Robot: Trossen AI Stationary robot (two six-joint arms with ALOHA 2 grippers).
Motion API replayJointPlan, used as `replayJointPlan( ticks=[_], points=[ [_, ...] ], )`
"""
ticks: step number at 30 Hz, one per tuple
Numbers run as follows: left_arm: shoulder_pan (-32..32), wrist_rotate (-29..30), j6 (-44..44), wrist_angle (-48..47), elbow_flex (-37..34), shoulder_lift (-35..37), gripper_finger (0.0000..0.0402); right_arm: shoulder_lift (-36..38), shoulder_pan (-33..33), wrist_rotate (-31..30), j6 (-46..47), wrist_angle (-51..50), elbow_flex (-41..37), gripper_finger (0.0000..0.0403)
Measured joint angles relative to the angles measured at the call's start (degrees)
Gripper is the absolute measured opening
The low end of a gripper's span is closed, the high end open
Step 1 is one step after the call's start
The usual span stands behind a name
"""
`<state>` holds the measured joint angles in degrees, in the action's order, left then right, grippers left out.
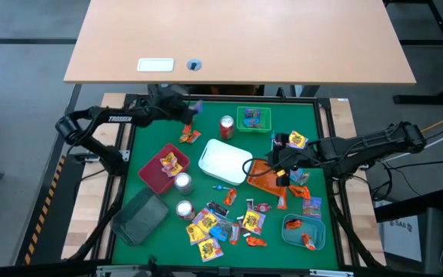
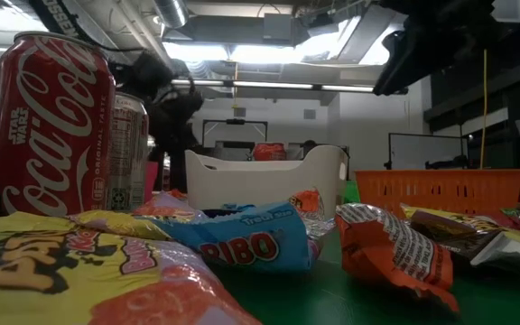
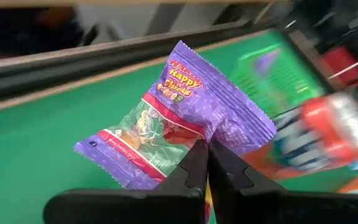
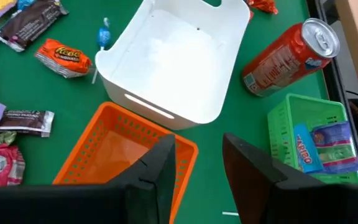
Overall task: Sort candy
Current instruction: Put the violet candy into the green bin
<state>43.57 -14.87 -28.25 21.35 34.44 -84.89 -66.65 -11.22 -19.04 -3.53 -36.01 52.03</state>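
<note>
Left gripper (image 1: 193, 110) is up at the far-left part of the green counter (image 1: 144, 146), behind and just left of the white bin (image 1: 224, 161), its jaws clenched on a purple Haribo Happy packet (image 3: 179, 115); the wrist view shows the wrapper pinched by its lower edge and lifted clear of the mat. An orange wrapper (image 1: 189, 136) lies just beneath it, to the bin's far left. Left of the white bin sits the dark red tray (image 1: 154, 175) with a yellow packet (image 1: 171, 161) inside, and a grey tray (image 1: 141, 216) nearer the front edge. Two silver-topped cans (image 1: 183, 182) stand between the red tray and the candy pile. Behind the white bin, a red soda can (image 1: 227, 127) stands upright. In front of the bin, the loose candy (image 1: 220, 223) is spread out: yellow, blue and orange packets, dark bars. Behind and right of the bin, the green basket (image 1: 253, 118) holds blue-purple packets. Touching the bin's right side is the orange basket (image 1: 261, 182), and the right gripper (image 1: 281, 164) hovers over it, jaws parted and grasping nothing. Far right of the bin, the teal tray (image 1: 292, 236) holds small orange pieces.
</note>
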Motion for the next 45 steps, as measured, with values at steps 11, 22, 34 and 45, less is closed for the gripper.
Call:
replayJointPlan(
  ticks=[11, 22, 34, 45],
  points=[
    [-13.1, 10.29, -4.11, 19.72, 1.27, 0.16, 0.0, 0.0, 0.0, -2.43, -0.05, 0.16, 0.0, 0.0131],
    [-22.33, 17.3, 9.56, 18.73, 17.92, -6.03, 0.0, 0.02, 0.02, -2.43, -0.03, 0.15, 0.0, 0.0131],
    [-22.99, 17.35, 13.91, 13.22, 38.08, -26.34, 0.0, 4.51, 0.0, -2.39, 0.26, -2.28, 0.0, 0.0131],
    [-22.62, 17.37, 13.88, 13.16, 45.35, -39.34, 0.0, 7.72, 0.0, -3.33, 0.68, -6.62, 0.02, 0.0131]
  ],
)
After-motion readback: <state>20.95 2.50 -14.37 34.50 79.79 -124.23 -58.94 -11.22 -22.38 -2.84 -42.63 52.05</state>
